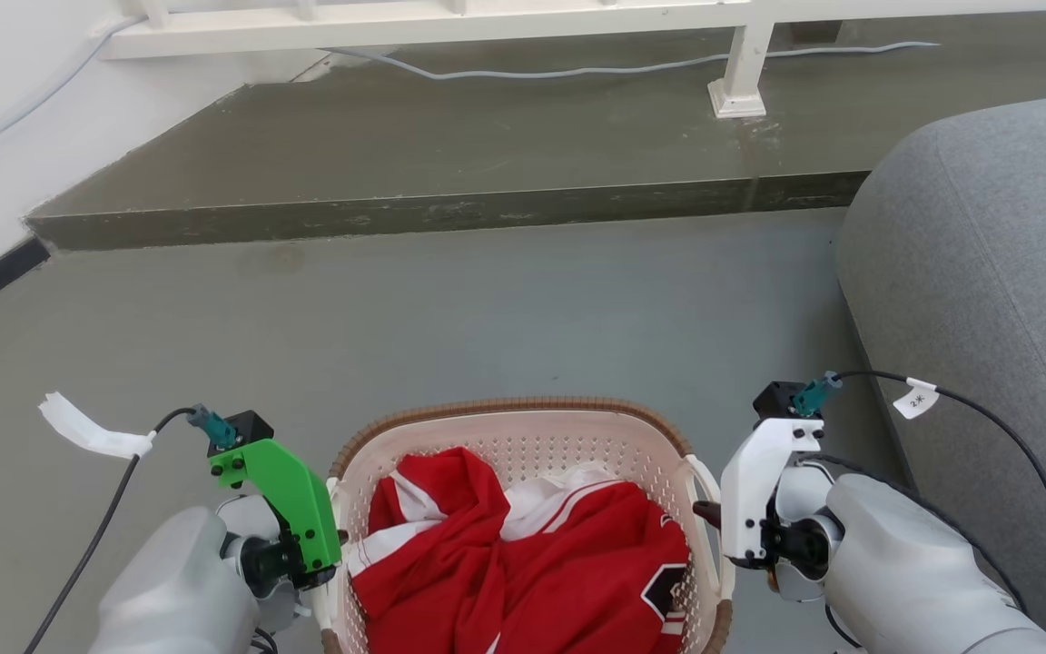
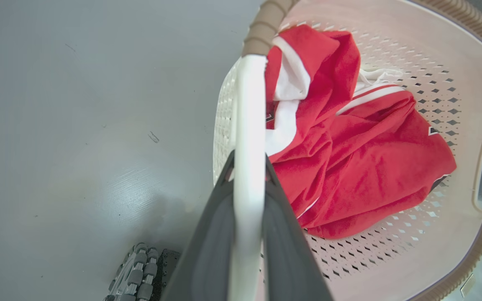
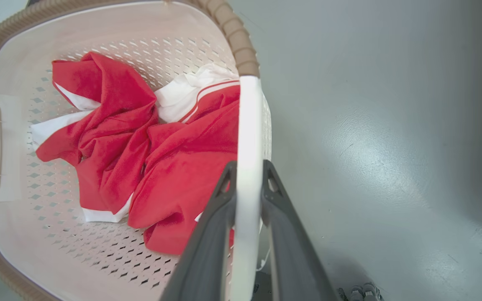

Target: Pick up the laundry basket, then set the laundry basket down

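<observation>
The basket [image 1: 523, 450], with red clothes [image 1: 532, 554] inside, is at the bottom middle of the head view. Both its handles are grabbed, so the pick-up looks begun, but I cannot tell if it is off the floor [image 1: 487, 309], and setting it down is left. The left end effector [image 2: 248, 164] is squeezed tight on one white handle [image 2: 248, 104], and the right end effector [image 3: 247, 169] pinches the other.

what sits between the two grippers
The laundry basket, holding red-and-white clothing, in the head view; the left gripper and right gripper each clamp one white side handle.
</observation>
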Robot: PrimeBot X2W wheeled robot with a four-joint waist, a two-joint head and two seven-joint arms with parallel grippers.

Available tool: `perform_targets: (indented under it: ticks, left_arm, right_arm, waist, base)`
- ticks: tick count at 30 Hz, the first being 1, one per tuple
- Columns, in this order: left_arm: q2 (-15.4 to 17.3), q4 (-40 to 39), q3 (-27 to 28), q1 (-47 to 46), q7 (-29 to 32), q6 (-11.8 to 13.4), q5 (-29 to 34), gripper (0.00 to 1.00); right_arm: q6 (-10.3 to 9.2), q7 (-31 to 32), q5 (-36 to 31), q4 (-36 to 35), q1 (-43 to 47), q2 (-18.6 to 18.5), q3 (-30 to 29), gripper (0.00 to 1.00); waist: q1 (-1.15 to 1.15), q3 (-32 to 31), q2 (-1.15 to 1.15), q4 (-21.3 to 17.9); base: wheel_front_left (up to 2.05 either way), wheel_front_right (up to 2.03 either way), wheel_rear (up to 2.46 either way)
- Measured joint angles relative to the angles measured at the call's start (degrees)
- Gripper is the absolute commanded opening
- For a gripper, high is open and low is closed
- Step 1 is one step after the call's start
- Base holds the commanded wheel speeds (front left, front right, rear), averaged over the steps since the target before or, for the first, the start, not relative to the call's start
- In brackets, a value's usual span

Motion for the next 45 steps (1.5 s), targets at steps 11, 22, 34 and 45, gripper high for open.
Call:
perform_targets:
  ticks: [11,22,34,45]
  left_arm:
    - [0.03,-0.09,-0.30,0.01,-0.03,0.00,-0.43,0.00]
    - [0.18,-0.27,-0.55,0.01,-0.04,0.00,-0.49,0.00]
    - [0.29,-2.11,-1.24,-0.21,-2.92,0.00,-0.49,0.00]
    - [0.46,-3.42,-1.93,-2.14,-7.53,0.00,0.24,0.00]
  right_arm:
    - [0.00,0.03,1.02,-0.03,0.00,-0.19,0.27,0.00]
    - [0.00,-0.05,1.56,-0.21,-0.01,-0.23,0.83,0.00]
    - [0.00,-2.33,2.02,-0.33,-0.72,-0.90,1.10,0.00]
    - [0.07,-6.90,1.14,-0.45,-3.13,-1.37,1.37,0.00]
  waist:
    - [0.00,0.22,0.00,-0.01]
    - [0.00,0.50,0.00,0.09]
    - [0.00,2.24,0.00,0.17]
    - [0.00,6.71,0.00,0.26]
  base:
    - [0.00,0.00,0.00]
    - [0.00,0.00,0.00]
    - [0.00,0.00,0.00]
    - [0.00,0.00,0.00]
